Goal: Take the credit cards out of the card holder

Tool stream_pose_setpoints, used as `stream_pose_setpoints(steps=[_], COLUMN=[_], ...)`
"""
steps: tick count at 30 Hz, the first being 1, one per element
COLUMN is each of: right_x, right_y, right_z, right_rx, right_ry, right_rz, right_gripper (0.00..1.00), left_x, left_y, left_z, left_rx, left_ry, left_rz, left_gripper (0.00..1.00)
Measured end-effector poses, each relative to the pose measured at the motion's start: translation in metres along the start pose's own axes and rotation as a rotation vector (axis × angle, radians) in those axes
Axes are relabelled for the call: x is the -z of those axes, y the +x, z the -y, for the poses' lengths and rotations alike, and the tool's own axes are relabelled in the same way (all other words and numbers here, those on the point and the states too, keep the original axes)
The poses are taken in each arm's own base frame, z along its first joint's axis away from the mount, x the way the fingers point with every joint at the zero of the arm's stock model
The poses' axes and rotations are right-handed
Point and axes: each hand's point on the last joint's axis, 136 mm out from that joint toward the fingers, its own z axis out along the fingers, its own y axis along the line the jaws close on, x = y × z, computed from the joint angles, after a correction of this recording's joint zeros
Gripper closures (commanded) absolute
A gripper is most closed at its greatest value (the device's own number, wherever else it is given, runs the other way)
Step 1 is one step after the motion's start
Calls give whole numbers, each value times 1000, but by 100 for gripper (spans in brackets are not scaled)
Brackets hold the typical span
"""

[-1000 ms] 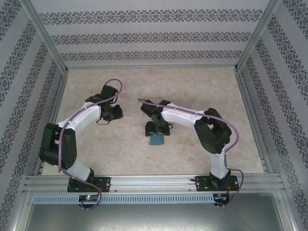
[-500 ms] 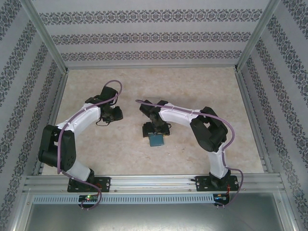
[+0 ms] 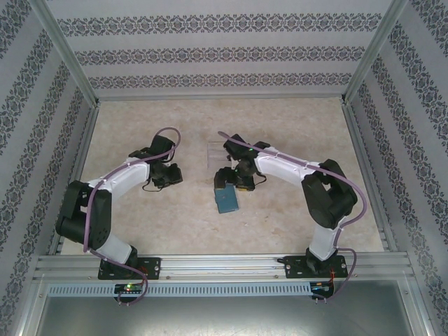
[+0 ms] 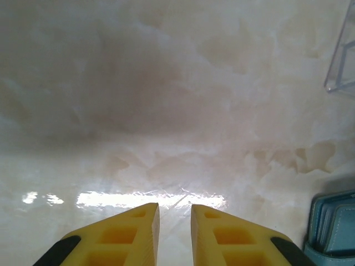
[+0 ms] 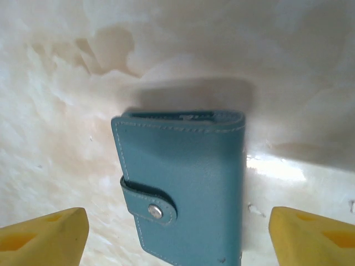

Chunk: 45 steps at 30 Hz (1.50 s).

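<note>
The card holder [image 3: 226, 200] is a teal wallet lying shut on the marble tabletop, its snap strap fastened. In the right wrist view the card holder [image 5: 186, 183] lies flat between and just beyond my yellow fingers. My right gripper [image 5: 177, 238] is open wide and touches nothing; from above, my right gripper [image 3: 230, 183] sits just behind the holder. My left gripper [image 3: 171, 175] hovers to the holder's left. In its wrist view my left gripper [image 4: 175, 221] has only a narrow gap, with nothing in it. The card holder's edge [image 4: 333, 230] shows at lower right. The credit cards are hidden inside.
A clear plastic tray [image 3: 218, 152] lies on the table just behind the right gripper, and its corner [image 4: 344, 55] shows in the left wrist view. Patterned walls and metal rails [image 3: 364, 161] enclose the table.
My right gripper has drawn back slightly off the card holder, which now lies uncovered and slightly turned. The left arm has shifted a little nearer.
</note>
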Motion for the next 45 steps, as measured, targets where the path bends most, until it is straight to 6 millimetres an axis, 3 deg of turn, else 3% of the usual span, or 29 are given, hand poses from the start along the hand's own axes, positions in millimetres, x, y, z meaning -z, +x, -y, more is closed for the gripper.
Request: stream_pose_setpoints(steps=[7,17,28,37,45], right_x=[-5,-11,-24,-30,-34], right_y=[-7,14,23,23,24], right_z=[-3,26,24,23,15], right_rx=[17,3,32,26,-5], right_ry=[-140,-179,-289,-344,-407], right_rz=[0,-21,-55,-53,-33], right_gripper=[30,38,54,78,84], left_x=[-8,-13,-29,-31,-28], left_y=[10,50,74,79,85], left_z=[33,79,127,140,138], left_rx=[-57,-162,-190,-197,-199], left_ry=[79,134,156,150,126], left_rz=[-9,-58,-108,-109,-131], left_gripper=[78,78,78,76,75])
